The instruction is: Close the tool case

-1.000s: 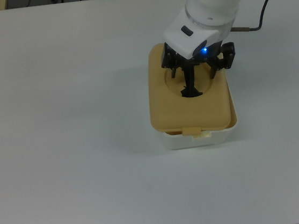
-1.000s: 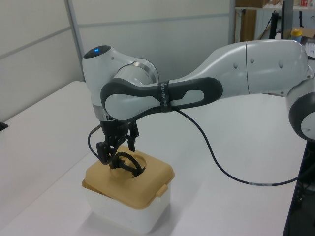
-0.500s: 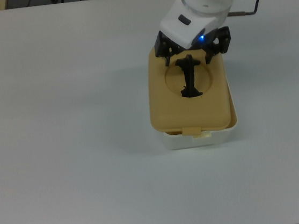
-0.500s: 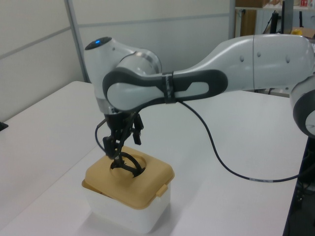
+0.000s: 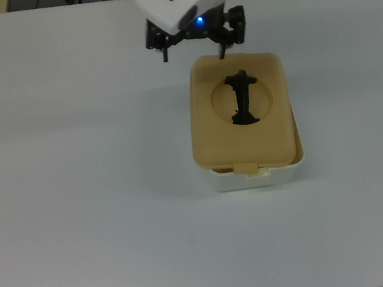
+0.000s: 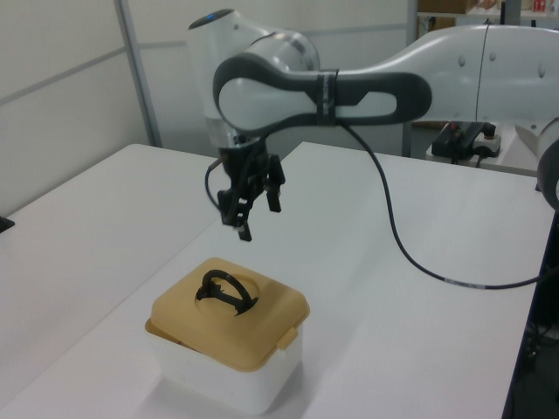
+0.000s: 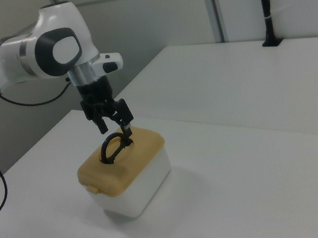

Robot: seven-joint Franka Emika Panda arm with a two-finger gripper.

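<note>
- The counter (image 5: 80, 198) is just a big plain white surface, and the only thing sitting on it is the tool case (image 5: 245, 127). That makes sense for a one-object job, with nothing around for the arm to bump.
- The arm (image 6: 367, 83) reaches in from the left view's right side and bends down over the counter. A black cable (image 6: 410, 253) hangs off it and loops through the air, well apart from the case.
- In the top view the tool case sits a bit toward 2 o'clock from the middle of the frame. The white tub (image 6: 227, 375) is underneath and the tan lid (image 5: 241, 113) is laid on top.
- I'd say the lid is on but maybe not fully snapped. In the left view its near edge seems to ride slightly above the tub rim, and the little tab (image 6: 286, 339) sticks out at the corner.
- You can't see what's inside the tub, since the lid covers the whole opening.
- The gripper (image 5: 196, 41) hangs in the air at about 11 o'clock from the lid in the top view, clear of it and touching nothing. Its fingers (image 6: 244, 229) are spread apart and empty.
- The black handle (image 5: 242, 97) stands up in the lid's round recess (image 5: 244, 103), free of the fingers. My guess is the lid got lowered by it.
</note>
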